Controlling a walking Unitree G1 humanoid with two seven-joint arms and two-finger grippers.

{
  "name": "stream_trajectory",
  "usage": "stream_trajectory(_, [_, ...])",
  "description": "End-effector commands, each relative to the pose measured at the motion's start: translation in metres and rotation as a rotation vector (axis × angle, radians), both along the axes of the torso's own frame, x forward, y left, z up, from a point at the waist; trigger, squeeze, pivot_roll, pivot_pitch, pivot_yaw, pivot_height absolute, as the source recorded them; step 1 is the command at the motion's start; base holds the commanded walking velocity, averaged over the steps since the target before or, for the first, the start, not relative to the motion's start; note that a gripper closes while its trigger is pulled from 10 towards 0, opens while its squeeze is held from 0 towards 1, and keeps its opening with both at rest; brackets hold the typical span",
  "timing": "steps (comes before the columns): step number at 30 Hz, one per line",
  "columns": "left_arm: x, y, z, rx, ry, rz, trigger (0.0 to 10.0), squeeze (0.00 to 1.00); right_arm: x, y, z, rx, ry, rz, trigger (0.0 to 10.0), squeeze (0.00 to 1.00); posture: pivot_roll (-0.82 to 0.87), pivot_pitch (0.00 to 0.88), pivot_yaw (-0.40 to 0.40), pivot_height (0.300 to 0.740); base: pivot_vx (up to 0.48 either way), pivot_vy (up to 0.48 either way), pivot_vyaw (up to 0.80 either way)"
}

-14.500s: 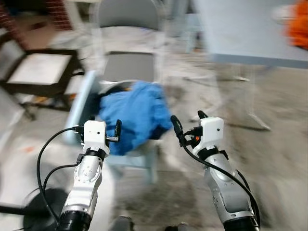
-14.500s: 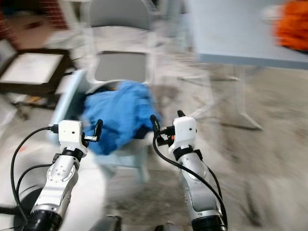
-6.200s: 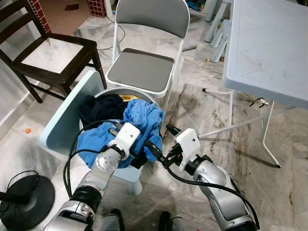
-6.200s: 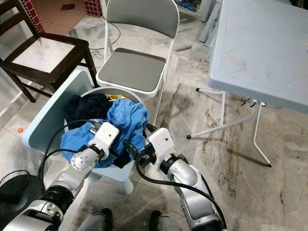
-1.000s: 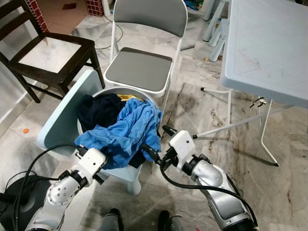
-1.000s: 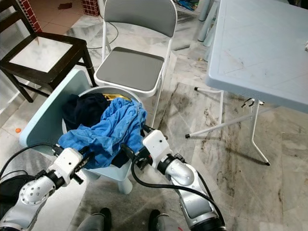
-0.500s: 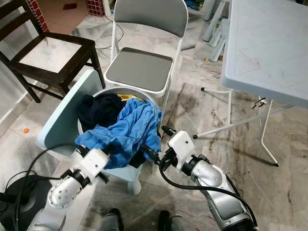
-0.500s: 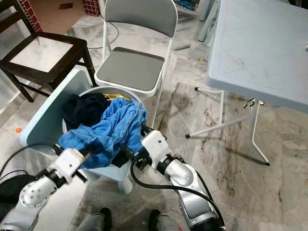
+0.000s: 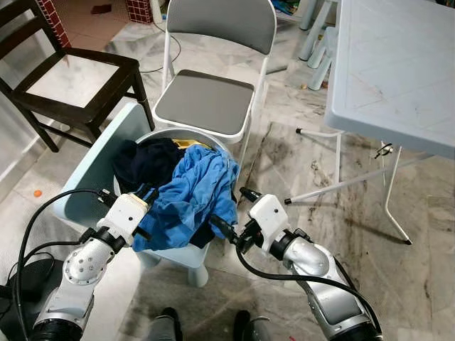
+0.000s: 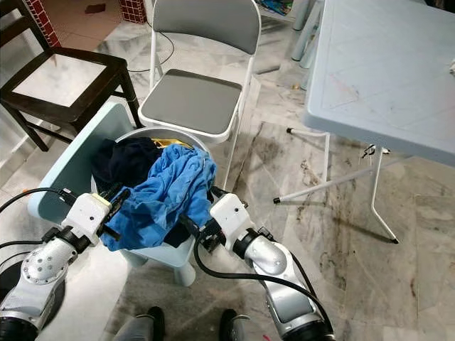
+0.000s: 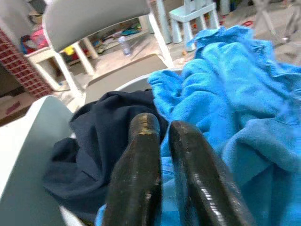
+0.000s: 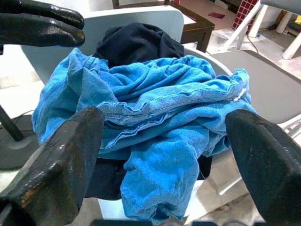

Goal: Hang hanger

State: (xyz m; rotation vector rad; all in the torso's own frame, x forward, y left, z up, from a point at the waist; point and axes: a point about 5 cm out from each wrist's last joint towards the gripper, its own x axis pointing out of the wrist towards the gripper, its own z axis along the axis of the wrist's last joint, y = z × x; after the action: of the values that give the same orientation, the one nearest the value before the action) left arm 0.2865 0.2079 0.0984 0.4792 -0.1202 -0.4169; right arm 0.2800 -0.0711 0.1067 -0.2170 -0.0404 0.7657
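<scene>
No hanger can be made out. A blue garment (image 9: 195, 188) lies heaped over a dark navy one (image 9: 146, 160) in a round white basket (image 9: 186, 133). At the heap's left edge is my left gripper (image 9: 148, 194), with its fingers (image 11: 141, 155) pressed together on a fold of the blue garment (image 11: 244, 108). Some of the cloth hangs below it. On the basket's right side my right gripper (image 9: 233, 210) stands wide open and faces the blue garment (image 12: 160, 108) without touching it.
The backrest of the pale blue chair under the basket is on the left. A grey folding chair (image 9: 206, 103) is right behind the basket and a dark wooden chair (image 9: 71, 78) at far left. A pale plastic table (image 9: 398, 64) stands on the right. A black round base (image 9: 11, 302) sits at bottom left.
My left gripper has come down slightly and moved in toward the basket, so the blue garment's stretched left edge is now bunched and drooping beside it. The right arm has also moved and come down.
</scene>
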Motion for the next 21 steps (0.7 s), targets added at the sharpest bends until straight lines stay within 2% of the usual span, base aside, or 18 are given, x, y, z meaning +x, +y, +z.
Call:
stream_trajectory(1, [-0.0023, -0.0038, -0.0043, -0.016, 0.032, -0.030, 10.0, 1.00, -0.0018, -0.0008, -0.0045, -0.008, 0.013, -0.001, 10.0, 0.00, 0.14, 0.260, -0.086, 0.740, 0.000, 0.000, 0.00])
stream_trajectory(4, [-0.0016, -0.0083, -0.0020, -0.065, 0.056, -0.068, 10.0, 1.00, -0.0020, -0.0009, -0.0045, -0.008, 0.013, -0.002, 10.0, 0.00, 0.14, 0.261, -0.086, 0.740, 0.000, 0.000, 0.00])
stream_trajectory(9, [-0.0014, -0.0104, -0.0006, -0.085, 0.076, -0.099, 10.0, 1.00, -0.0025, -0.0009, -0.0050, -0.007, 0.015, -0.004, 10.0, 0.00, 0.14, 0.262, -0.084, 0.740, 0.000, 0.000, 0.00])
stream_trajectory(12, [-0.0025, -0.0113, -0.0027, -0.098, 0.123, -0.139, 10.0, 1.00, -0.0032, -0.0014, -0.0059, -0.009, 0.017, -0.006, 10.0, 0.00, 0.14, 0.263, -0.087, 0.740, 0.000, 0.000, 0.00])
stream_trajectory(21, [-0.0034, -0.0066, -0.0056, -0.076, 0.199, -0.193, 10.0, 1.00, -0.0032, -0.0025, -0.0057, -0.016, 0.016, -0.003, 10.0, 0.00, 0.13, 0.265, -0.090, 0.740, 0.000, 0.000, 0.00])
